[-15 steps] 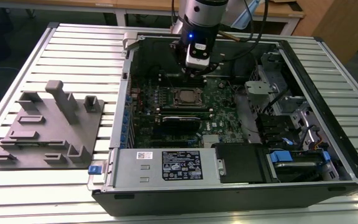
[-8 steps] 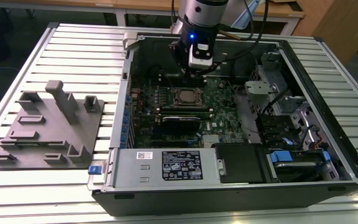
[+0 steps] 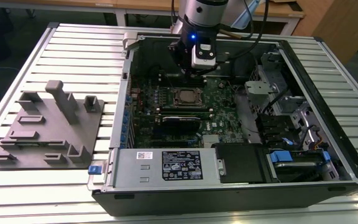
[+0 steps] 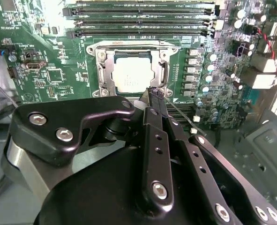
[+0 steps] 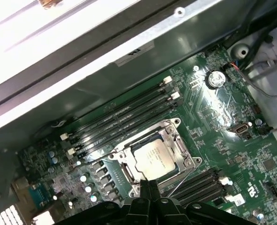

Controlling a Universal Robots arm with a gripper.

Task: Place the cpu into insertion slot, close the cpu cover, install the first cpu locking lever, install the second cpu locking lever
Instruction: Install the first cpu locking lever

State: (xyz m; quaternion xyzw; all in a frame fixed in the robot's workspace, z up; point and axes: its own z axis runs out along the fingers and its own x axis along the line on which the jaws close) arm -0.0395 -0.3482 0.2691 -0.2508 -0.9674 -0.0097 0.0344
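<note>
In the exterior view the arm [image 3: 201, 11] is showing a silver-grey cylindrical wrist section above a black housing, where a small blue light [image 3: 193, 36] is glowing. A pale grey, boxy camera module [image 3: 204, 52] is sitting on that housing, and black cables [image 3: 254, 21] are looping off behind it. In the second wrist view the gripper [image 4: 154, 92] is appearing as matte black metal, with flat link bars [image 4: 194, 164] rounding off at their ends and silver hex-socket screws [image 4: 159, 189] glinting at the pivots.

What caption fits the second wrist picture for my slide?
Shut pincer beside the cpu, which lies under its closed cover.
</note>
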